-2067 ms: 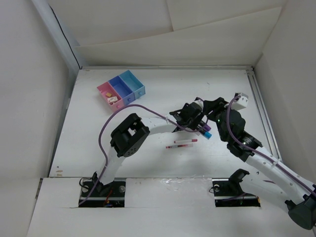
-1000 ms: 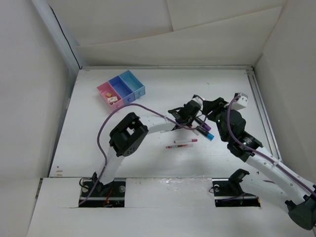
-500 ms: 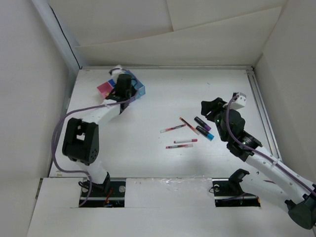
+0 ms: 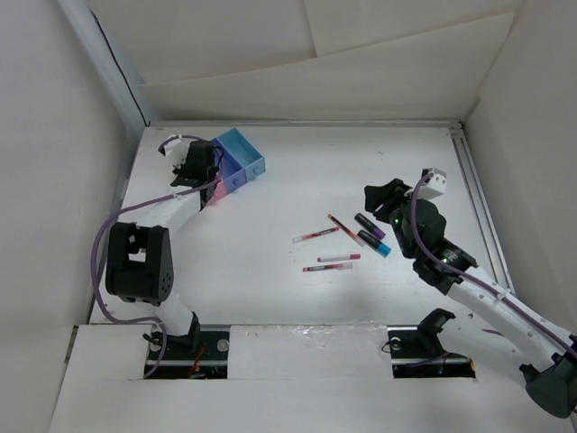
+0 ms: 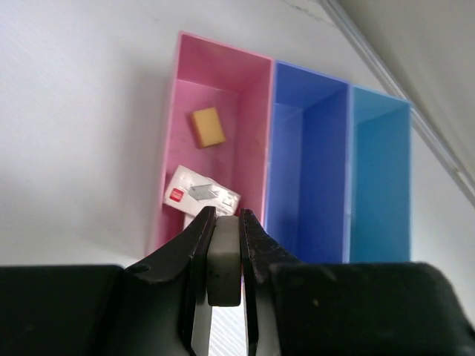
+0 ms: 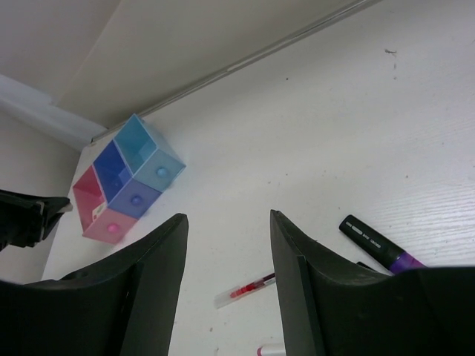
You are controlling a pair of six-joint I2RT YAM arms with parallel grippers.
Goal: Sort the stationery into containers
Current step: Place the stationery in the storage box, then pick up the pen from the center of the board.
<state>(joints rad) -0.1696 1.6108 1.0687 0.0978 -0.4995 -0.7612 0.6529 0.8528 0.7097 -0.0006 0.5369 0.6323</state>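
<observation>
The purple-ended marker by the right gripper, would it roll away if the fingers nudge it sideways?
Probably yes: the purple-ended marker looks like a round barrel lying flat on the smooth white table, so a side push may roll it. It looks short and rigid, so it is likely light and stiff enough to lift by its middle.

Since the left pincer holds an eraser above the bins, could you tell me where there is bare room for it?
The medium blue bin and light blue bin are bare throughout. The pink bin is crowded: a beige eraser and a white eraser lie there, leaving only its far end free.
</observation>
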